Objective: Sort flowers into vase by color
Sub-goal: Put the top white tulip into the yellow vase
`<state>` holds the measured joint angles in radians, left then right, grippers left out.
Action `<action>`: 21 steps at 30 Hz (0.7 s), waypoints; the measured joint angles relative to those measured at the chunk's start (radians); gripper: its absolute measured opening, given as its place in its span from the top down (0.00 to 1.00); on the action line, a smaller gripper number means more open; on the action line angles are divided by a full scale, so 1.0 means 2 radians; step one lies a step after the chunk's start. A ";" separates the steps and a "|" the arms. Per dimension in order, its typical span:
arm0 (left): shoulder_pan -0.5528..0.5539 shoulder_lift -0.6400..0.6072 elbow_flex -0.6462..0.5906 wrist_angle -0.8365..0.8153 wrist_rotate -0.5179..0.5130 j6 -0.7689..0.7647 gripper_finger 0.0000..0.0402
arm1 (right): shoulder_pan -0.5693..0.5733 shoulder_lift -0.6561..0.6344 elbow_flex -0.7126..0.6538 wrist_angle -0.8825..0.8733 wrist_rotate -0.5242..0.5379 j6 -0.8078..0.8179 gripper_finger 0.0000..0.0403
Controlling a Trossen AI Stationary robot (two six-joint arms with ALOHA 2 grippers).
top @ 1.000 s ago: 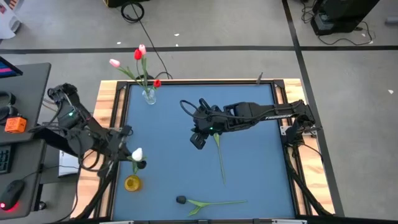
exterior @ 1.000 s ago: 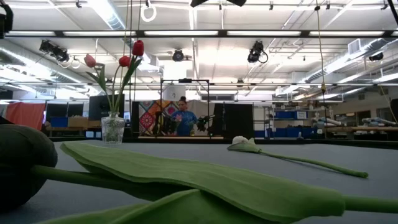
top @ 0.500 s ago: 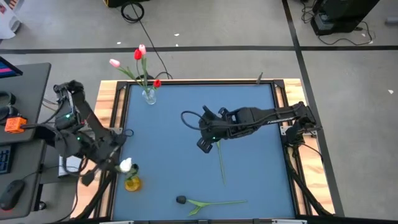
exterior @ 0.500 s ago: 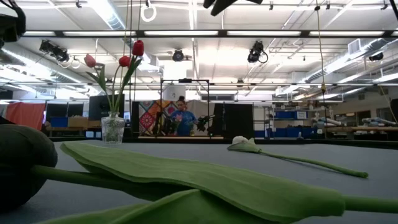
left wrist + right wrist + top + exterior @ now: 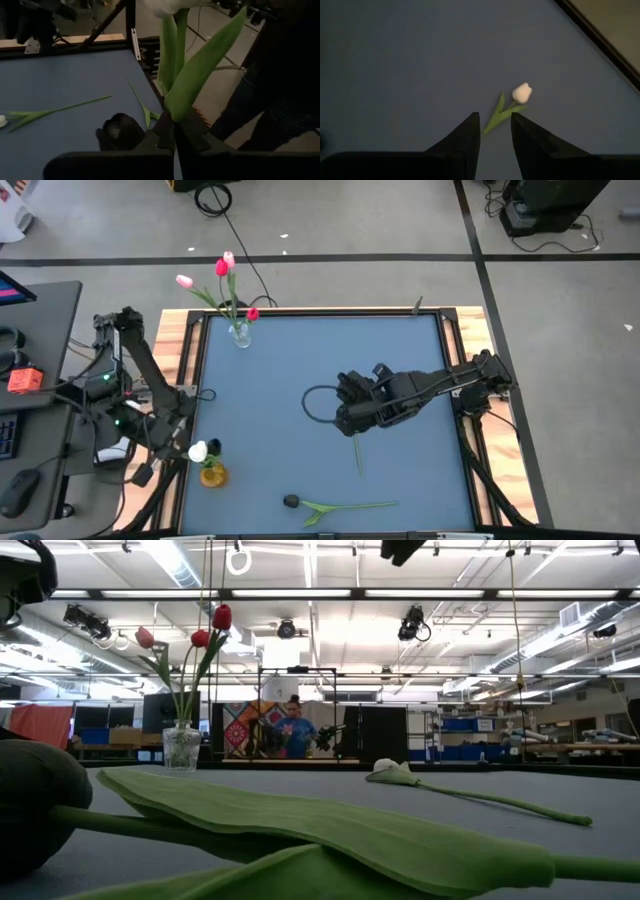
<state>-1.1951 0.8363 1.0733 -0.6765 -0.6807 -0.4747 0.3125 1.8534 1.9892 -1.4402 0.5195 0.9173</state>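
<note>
My left gripper [image 5: 206, 448] is shut on a white tulip [image 5: 198, 450] at the table's left edge, just beyond a small yellow vase [image 5: 212, 475]. My right gripper [image 5: 495, 131] hovers open above a second white tulip [image 5: 522, 93] lying flat mid-table; its green stem [image 5: 357, 453] runs toward the near edge. In the high view the gripper [image 5: 348, 422] hides this tulip's head. A clear vase [image 5: 240, 333] at the far left holds pink and red tulips [image 5: 224, 266]. A dark-headed tulip [image 5: 291, 501] lies along the near edge. My left gripper pinches the white tulip's stem and leaf bases [image 5: 173, 120] between its two shut fingers. The fingers reach in roughly level from the table's left. The tulip stands upright above them, head [image 5: 167, 6] on top, lifted clear of the table.
The blue table top [image 5: 300, 370] is bordered by a black frame [image 5: 180, 340]. A desk with a keyboard and mouse [image 5: 20, 430] stands left of the table. In the low view the dark tulip's big leaf [image 5: 300, 825] fills the foreground. A person [image 5: 295, 730] stands far behind the table.
My left gripper has carried the white tulip toward the near edge and slightly left, close to the yellow vase, keeping it upright. My right gripper has moved right and toward the near edge over the lying white tulip and has tipped further downward.
</note>
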 joint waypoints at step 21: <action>-0.115 0.104 0.000 -0.087 -0.181 -0.162 0.99 | 0.034 0.000 0.000 -0.029 0.013 0.043 0.71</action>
<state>-1.4254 1.0442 1.0729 -0.8513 -1.0429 -0.7994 0.3805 1.8534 1.9892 -1.4989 0.5449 1.0036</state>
